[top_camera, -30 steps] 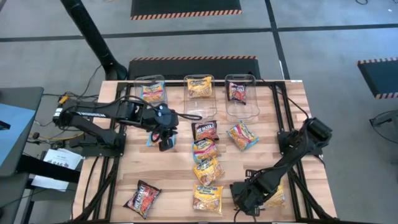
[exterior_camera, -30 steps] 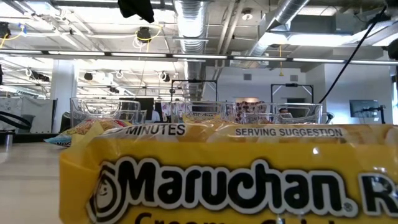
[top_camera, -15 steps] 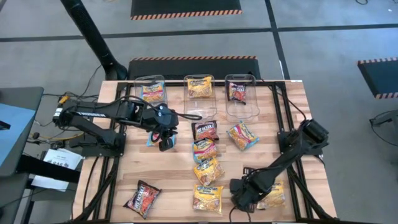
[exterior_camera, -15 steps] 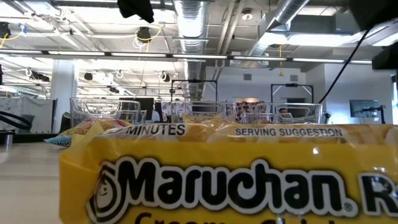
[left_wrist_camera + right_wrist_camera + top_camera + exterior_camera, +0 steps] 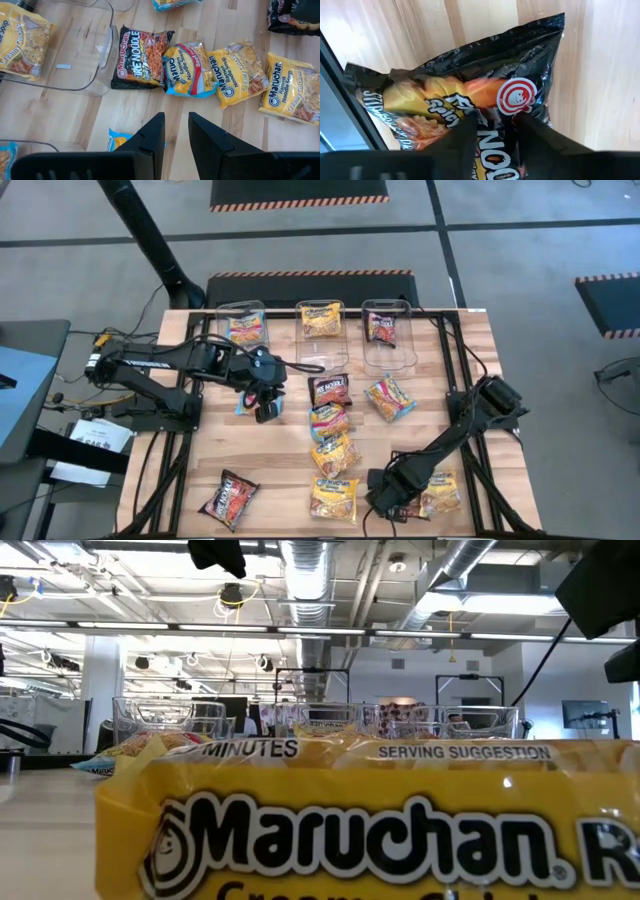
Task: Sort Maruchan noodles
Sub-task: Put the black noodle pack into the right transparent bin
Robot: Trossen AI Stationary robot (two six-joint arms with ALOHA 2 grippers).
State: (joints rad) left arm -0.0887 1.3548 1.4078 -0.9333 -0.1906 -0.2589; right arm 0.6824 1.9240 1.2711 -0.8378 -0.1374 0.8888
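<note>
At the lower right of the high view, the right claw (image 5: 388, 498) is down on a black-red packet (image 5: 485, 95), fingers straddling it; whether it grips I cannot tell. Mid-frame, more packets (image 5: 331, 448) lie loose in a column on the worktop (image 5: 280, 455). Upper left, the left claw (image 5: 262, 404) hovers nearly clenched, grasping nothing. Three bins (image 5: 390, 356) line the top.

Flat rectangular plastic ramen packets lie scattered on the wooden desk (image 5: 280, 455). A black-red packet (image 5: 331, 389) heads a loose column at the middle: below it a light blue-pink and yellow packet (image 5: 329, 420), then a yellow-orange packet (image 5: 334, 452), then another yellow-orange packet (image 5: 333, 497) at the near edge. A blue-yellow packet (image 5: 389, 398) lies tilted to the right of the column. A lone black-red packet (image 5: 229, 498) rests at the near left corner. Another black-red packet (image 5: 485, 107), crinkled, lies at the near right.
</note>
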